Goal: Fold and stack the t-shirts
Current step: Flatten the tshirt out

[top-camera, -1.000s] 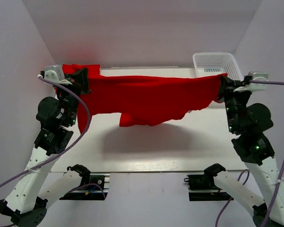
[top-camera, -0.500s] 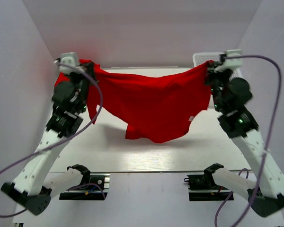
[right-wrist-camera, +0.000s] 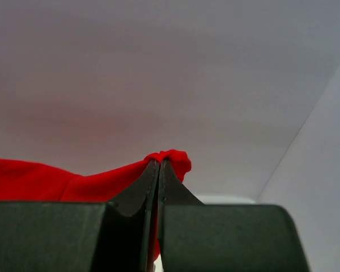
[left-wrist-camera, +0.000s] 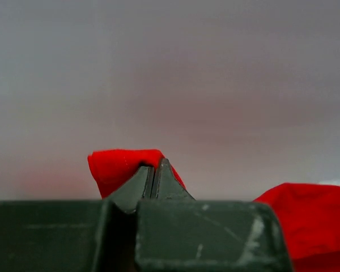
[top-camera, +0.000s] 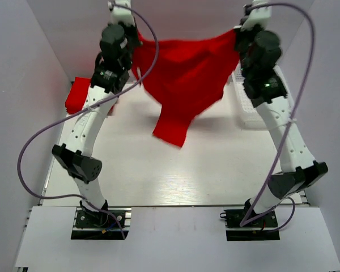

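T-shirt [top-camera: 184, 79] hangs spread high over the table [top-camera: 175, 170], its upper corners pinched tight by the left gripper [left-wrist-camera: 156, 167] and the right gripper [right-wrist-camera: 159, 164]. This looks like the spreading step. Next, both arms should lower it flat, clear of the second shirt [top-camera: 76, 95].

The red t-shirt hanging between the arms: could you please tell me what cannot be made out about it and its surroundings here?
- Held t-shirt: wrist views show only small bunched folds in the shut left claw and right claw; which part is pinched is unclear.
- White basket: top view, mostly behind the right arm; contents hidden.
- Second red t-shirt: top view, partly behind the left arm; whether folded is unclear.
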Available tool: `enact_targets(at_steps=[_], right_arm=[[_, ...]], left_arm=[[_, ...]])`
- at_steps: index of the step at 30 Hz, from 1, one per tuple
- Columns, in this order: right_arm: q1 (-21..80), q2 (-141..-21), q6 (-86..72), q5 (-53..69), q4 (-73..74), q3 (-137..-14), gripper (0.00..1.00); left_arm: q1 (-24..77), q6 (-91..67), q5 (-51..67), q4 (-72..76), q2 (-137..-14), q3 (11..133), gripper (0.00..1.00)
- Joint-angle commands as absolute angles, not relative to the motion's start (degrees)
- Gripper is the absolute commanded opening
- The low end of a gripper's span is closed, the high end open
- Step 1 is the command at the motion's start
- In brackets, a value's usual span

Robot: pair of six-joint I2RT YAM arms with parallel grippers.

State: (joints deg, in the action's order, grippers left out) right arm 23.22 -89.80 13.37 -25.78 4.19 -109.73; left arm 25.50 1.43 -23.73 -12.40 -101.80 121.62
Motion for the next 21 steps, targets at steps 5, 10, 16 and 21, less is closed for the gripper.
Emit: enact_targets(at_steps=[5,10,16,21], right_arm=[[22.1,-76.9,12.7,-21.7,3.6,-103.8,0.00],[22.1,-64.0,0.7,-15.8,6.3,-73.9,0.00],[22.6,-51.3,-18.4,-2.6,14.3,-42.8,0.00],[22.3,-43.6,-21.4,-1.0,22.0,-32.5,0.55]], left_arm=[[24.4,3.4,-20.3,-14.8,-92.3,115.0,0.00],[24.4,-3.8,-19.1,-9.8,-77.5,87.3,0.00],[24.4,-20.6,-20.0,-19.0,-67.2,58.9,0.12],[24.4,-32.7,-21.1,-26.4,-63.2,46.3,1.00]])
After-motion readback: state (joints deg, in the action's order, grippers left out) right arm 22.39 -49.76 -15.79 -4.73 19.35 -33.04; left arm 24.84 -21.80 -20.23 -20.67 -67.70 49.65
